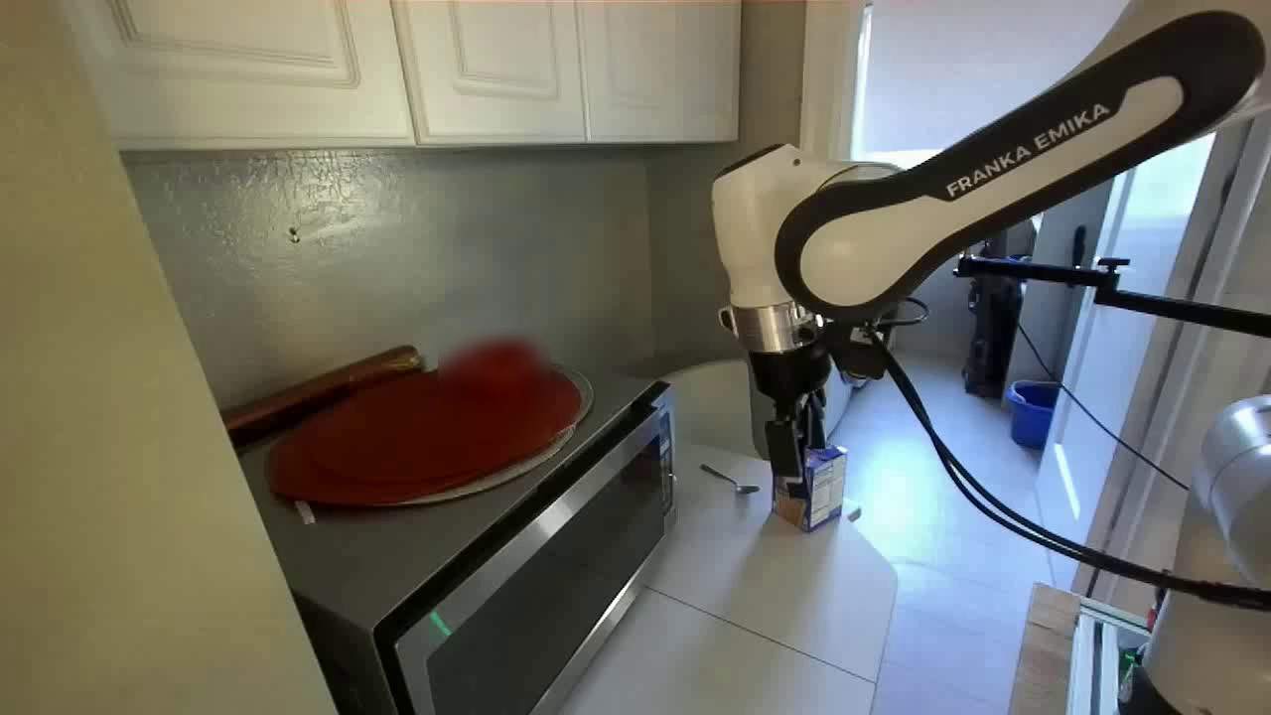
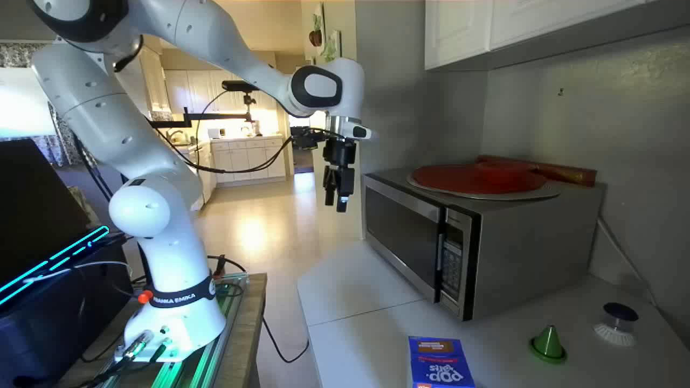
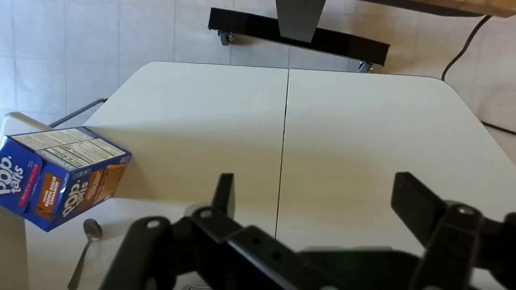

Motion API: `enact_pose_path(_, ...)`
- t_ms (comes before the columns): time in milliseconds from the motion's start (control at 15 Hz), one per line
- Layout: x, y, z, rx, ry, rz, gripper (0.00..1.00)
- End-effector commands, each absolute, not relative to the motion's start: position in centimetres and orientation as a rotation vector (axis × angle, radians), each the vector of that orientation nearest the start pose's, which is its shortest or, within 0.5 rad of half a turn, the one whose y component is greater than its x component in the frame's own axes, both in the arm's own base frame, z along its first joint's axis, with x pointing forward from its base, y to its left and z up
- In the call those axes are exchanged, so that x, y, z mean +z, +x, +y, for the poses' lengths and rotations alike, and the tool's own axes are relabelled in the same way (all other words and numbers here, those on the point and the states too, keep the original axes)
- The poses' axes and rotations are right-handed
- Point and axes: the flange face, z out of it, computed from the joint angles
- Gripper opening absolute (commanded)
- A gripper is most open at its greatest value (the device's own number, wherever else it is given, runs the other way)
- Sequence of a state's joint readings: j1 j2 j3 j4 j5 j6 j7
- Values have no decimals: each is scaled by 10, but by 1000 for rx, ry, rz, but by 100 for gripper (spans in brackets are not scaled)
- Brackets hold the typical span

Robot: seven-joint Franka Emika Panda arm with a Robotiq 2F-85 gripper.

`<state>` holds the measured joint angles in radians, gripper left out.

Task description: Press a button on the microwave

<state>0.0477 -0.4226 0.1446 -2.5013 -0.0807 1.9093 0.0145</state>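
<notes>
- Silver-grey metal encloses the microwave [image 2: 485,242], which is set on the table [image 2: 366,345] with its glass door [image 2: 401,234] closed.
- The pincer [image 3: 316,193] is held above the table, apart from the microwave in both exterior views; its two fingers [image 3: 415,203] are spread wide, with nothing gripped.
- An early stage is judged to be reached: no contact with the control panel [image 2: 456,256] is made, and none of the buttons [image 2: 452,272] is being pressed.
- Left to be done, by judgement: the pincer must be brought across to the control panel, lined up with one button, pushed in and drawn back.
- Counted for the task: one microwave, one door, one control panel; the buttons are too small to be counted.
- Counted on the microwave: one red round platter [image 2: 474,180], one silvery tray [image 2: 517,196] beneath it, one wrapped roll [image 2: 571,173].
- Counted on the table: one Pop-Tarts box [image 3: 64,173], one spoon [image 3: 87,246], one green cone [image 2: 549,344], one palm brush [image 2: 617,326].
</notes>
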Motion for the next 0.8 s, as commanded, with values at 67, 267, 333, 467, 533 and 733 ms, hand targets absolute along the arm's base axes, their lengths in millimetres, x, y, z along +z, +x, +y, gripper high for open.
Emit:
enact_pose_path(67,419,384,69,265,-3264,-317,100)
enact_pose_path(267,419,384,69,265,-3264,-317,100)
enact_pose_path(333,419,385,72,231,-3255,-328,100)
enact_pose_path(467,421,395,75,76,-3234,-344,75)
enact_pose_path(533,421,403,71,10,-3228,-349,72)
enact_pose_path(733,420,427,54,-128,-3186,-311,50)
